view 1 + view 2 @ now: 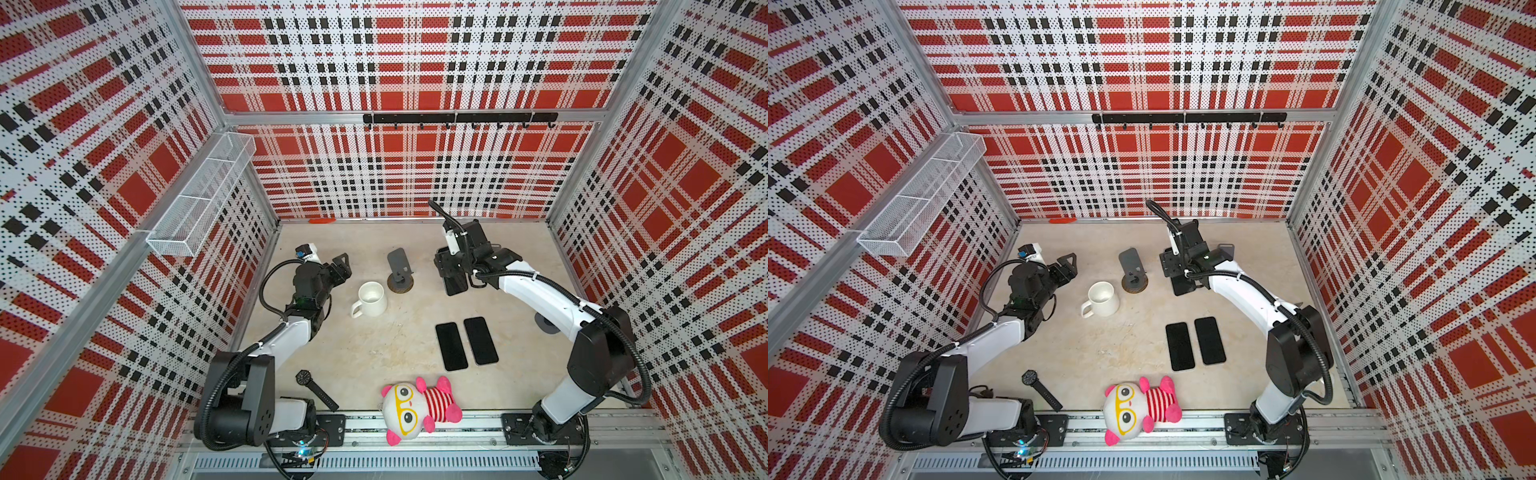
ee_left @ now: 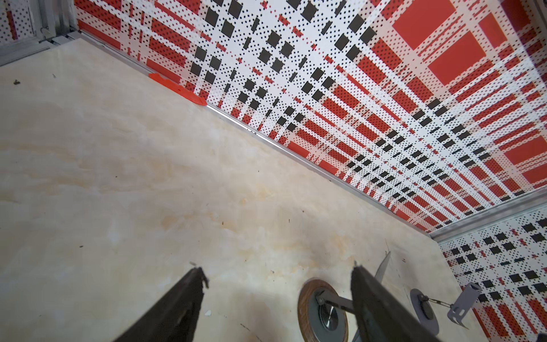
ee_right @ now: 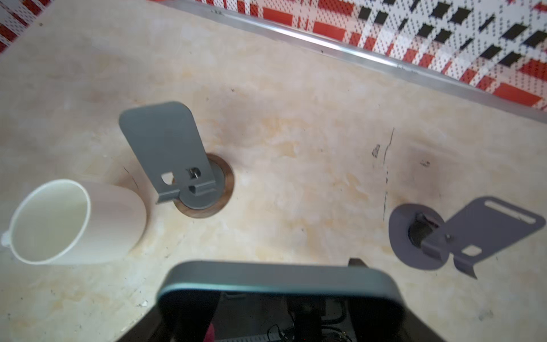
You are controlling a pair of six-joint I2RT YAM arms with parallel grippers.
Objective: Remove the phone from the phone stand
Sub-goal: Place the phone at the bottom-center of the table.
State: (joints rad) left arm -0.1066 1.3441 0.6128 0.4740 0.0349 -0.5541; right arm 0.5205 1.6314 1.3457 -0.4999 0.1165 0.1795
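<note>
The grey phone stand (image 1: pixel 398 266) (image 1: pixel 1130 266) (image 3: pixel 165 148) stands empty on a round wooden coaster mid-table. To its right, my right gripper (image 1: pixel 454 272) is shut across the width of a dark phone (image 1: pixel 456 287) (image 1: pixel 1183 286), holding it tilted well clear of the table. In the right wrist view the phone's grey edge (image 3: pixel 278 278) spans the jaws and hides most of them. My left gripper (image 1: pixel 343 264) (image 2: pixel 279 274) hangs open and empty to the left of the stand, and the stand's base (image 2: pixel 322 311) shows by one finger.
A white mug (image 1: pixel 371 298) (image 3: pixel 59 219) sits just in front and left of the stand. Two more dark phones (image 1: pixel 451 345) (image 1: pixel 481 340) lie flat side by side. A second grey stand (image 3: pixel 461 237) sits under my right arm. A watch (image 1: pixel 316 388) and plush toy (image 1: pixel 415 409) lie near the front.
</note>
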